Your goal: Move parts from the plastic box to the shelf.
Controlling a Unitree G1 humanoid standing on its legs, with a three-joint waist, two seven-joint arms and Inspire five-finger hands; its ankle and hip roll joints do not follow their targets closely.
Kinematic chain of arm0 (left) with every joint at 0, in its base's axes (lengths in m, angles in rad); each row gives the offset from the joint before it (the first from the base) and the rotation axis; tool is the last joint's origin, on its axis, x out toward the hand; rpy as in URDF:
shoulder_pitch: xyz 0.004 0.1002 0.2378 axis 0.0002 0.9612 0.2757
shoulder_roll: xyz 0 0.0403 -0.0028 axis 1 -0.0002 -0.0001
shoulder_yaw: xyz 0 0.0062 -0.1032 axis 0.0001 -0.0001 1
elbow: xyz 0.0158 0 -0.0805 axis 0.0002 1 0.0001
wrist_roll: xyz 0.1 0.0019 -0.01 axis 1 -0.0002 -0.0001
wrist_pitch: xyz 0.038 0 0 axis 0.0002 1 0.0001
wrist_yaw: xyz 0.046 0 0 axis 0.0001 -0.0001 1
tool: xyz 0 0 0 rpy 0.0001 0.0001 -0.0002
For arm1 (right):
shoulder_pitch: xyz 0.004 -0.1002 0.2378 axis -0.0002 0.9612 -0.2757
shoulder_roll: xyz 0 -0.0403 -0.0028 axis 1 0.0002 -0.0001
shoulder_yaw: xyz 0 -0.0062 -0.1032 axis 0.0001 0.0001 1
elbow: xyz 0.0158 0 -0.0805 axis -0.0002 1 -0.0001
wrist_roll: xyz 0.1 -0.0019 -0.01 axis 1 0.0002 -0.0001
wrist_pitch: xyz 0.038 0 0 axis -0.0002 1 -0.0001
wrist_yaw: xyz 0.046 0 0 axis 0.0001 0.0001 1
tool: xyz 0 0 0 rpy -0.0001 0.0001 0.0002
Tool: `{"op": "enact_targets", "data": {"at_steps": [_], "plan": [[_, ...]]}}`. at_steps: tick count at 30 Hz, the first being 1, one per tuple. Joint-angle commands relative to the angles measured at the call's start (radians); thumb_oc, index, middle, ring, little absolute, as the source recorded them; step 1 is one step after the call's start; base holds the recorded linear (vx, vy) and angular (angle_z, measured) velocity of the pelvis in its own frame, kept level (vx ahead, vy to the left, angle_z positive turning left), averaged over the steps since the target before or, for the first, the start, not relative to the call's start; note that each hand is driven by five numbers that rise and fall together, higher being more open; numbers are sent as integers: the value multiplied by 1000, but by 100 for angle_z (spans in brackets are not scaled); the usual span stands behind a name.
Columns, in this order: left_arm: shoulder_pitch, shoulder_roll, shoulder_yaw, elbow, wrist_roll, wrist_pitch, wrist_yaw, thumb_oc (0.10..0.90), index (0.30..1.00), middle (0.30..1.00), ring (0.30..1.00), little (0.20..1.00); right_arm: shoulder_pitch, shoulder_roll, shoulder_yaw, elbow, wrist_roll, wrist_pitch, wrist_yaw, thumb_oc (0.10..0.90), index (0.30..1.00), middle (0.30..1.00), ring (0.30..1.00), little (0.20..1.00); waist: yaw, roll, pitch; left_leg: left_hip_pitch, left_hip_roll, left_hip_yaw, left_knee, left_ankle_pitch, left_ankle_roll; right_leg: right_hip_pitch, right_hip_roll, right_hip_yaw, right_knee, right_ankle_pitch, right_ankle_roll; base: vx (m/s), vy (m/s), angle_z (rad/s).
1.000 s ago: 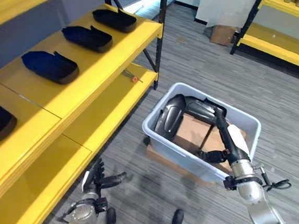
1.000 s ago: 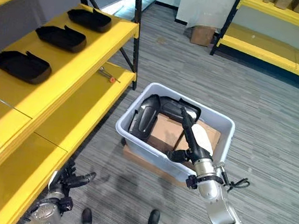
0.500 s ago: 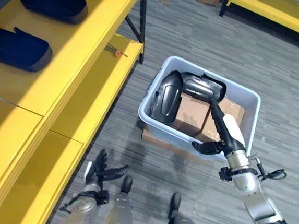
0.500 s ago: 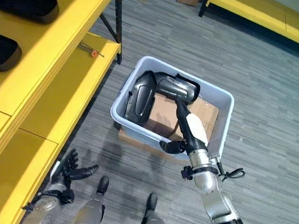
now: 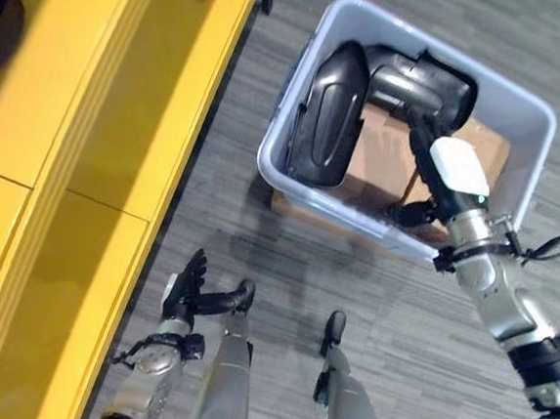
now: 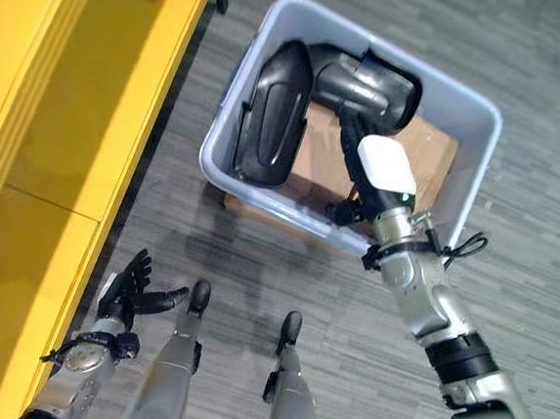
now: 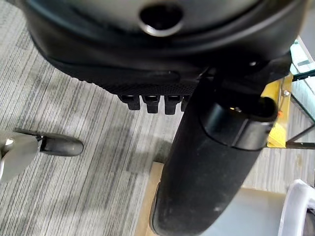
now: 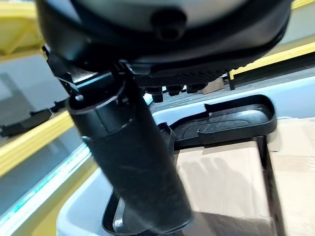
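Plastic box point(image 5: 524, 113) sits on the grey floor point(image 5: 258, 237) beside the yellow shelf point(image 5: 90, 134). Two dark moulded parts remain in it, resting on brown cardboard point(image 5: 377, 164): an upright part point(image 5: 323, 115) against the shelf-side wall and a second part point(image 5: 414, 84) lying across the far end. Right robot hand point(image 5: 438, 179) is inside the box with straight fingers reaching toward the second part; no grip seen. Left robot hand point(image 5: 187, 290) hangs low near the shelf, fingers spread, empty.
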State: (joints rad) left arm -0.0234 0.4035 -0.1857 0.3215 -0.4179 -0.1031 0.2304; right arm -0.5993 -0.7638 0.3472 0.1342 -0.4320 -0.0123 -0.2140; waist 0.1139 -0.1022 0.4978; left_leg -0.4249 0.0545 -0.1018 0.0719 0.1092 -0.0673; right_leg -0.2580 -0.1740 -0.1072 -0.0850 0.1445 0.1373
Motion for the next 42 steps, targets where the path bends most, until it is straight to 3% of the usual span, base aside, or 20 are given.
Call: {"op": "enact_targets", "data": {"at_steps": [1, 12, 27, 42], "plan": [[19, -2, 15, -56, 19, -67, 25, 900, 1000, 1000, 1000, 1000, -117, -56, 15, -23, -30, -25, -76, 900, 1000, 1000, 1000, 1000, 7, -7, -83, -4, 23, -3, -33, 21, 23, 44, -30, -31, 121, -110, 15, 0, 0, 0], [-27, 11, -3, -55, 10, -76, 49, 900, 1000, 1000, 1000, 1000, -353, -97, 185, 82, -89, -4, -59, 900, 1000, 1000, 1000, 1000, 33, -18, -38, -52, 13, -20, -19, 14, 30, 16, -31, -35, 123, -101, 19, 1, -1, 0], [-76, 18, -15, -55, 9, -88, 76, 900, 1000, 1000, 1000, 1000, -536, -126, 355, 162, -182, 11, -27, 900, 1000, 1000, 1000, 1000, 62, -24, 1, -117, -14, -48, 10, 3, 35, 0, -40, -57, 114, -94, 23, 8, 1, 4], [-110, -3, -24, -47, -5, -98, 119, 900, 1000, 1000, 1000, 1000, -506, -86, 255, 187, -124, 47, -97, 900, 1000, 1000, 1000, 1000, 58, -15, 22, -151, -31, -61, 9, 5, 33, -7, -47, -75, 90, -88, 27, 0, 1, 2]]}}
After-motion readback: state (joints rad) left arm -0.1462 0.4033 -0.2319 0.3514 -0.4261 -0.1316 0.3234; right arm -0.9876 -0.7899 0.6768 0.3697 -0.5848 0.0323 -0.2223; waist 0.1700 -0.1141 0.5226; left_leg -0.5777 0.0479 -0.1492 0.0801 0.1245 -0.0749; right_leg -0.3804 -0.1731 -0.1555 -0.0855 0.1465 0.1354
